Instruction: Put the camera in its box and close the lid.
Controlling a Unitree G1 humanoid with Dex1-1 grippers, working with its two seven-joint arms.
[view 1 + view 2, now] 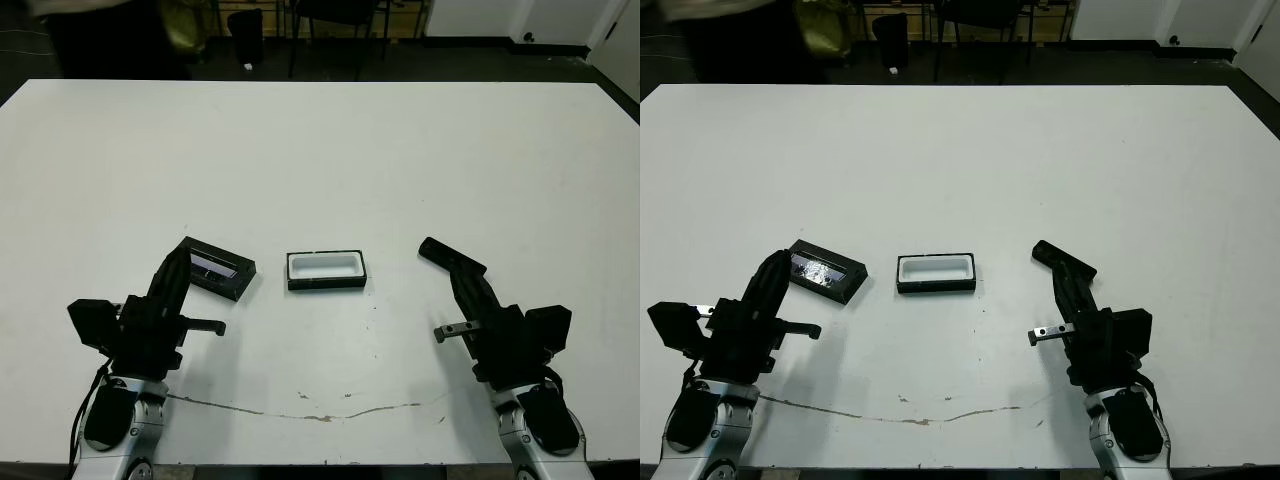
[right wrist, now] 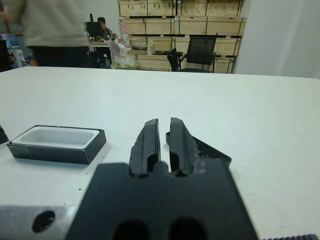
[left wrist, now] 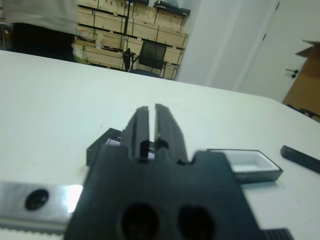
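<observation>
the box [image 1: 326, 270] sits open near the middle of the white table [image 1: 320, 150], its white lining facing up and nothing inside it. to its left, just apart from it, lies a flat black piece with a shiny strip on top, the lid [image 1: 219, 268], turned at a slant to the box. the left gripper [image 1: 180, 256] rests low at the near left of the table with its fingers [image 3: 148, 125] pressed together, only a thin slit between them, and their tips reach the near end of the lid; whether they touch it cannot be told. the right gripper [image 1: 432, 248] lies at the near right, well apart from the box, with its fingers [image 2: 150, 140] also drawn close together and holding nothing. in the right wrist view a flat dark object [image 2: 212, 154] lies on the table just past those fingers, partly hidden by them, and it may be the camera, though this cannot be settled. the left wrist view shows the box to the right of the lid. a faint crack-like line [image 1: 330, 412] runs across the table's near edge. beyond the far edge a person [image 2: 55, 30] stands by stacked wooden crates [image 2: 165, 30] and a black chair [image 2: 200, 50].
</observation>
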